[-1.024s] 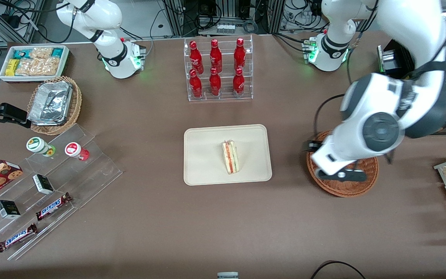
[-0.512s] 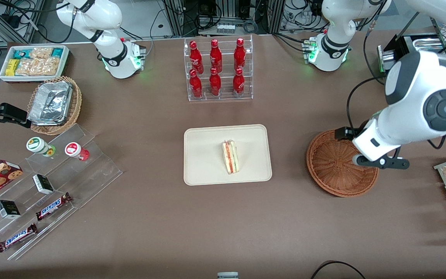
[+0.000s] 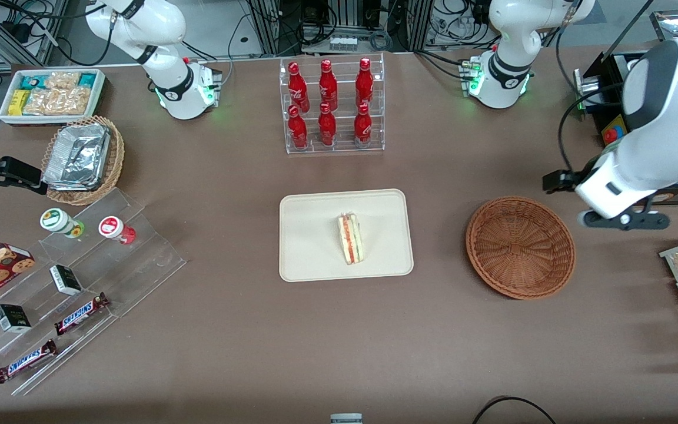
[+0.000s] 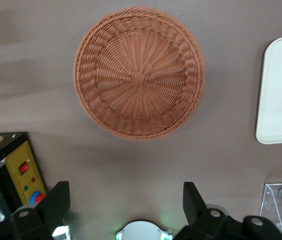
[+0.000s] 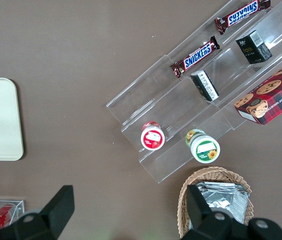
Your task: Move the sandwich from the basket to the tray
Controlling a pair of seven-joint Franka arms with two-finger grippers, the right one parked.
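arm: the left arm has swung away from the basket [image 3: 520, 247] toward its own end of the table | gripper [image 4: 126, 202]: was over the basket, now up beside it, fingers spread wide, holding nothing | basket: was partly covered, now all showing

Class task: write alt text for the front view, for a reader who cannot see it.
A sandwich lies on the cream tray mid-table. The brown wicker basket beside it, toward the working arm's end, holds nothing. The left arm's claw hovers open, past the basket's rim.
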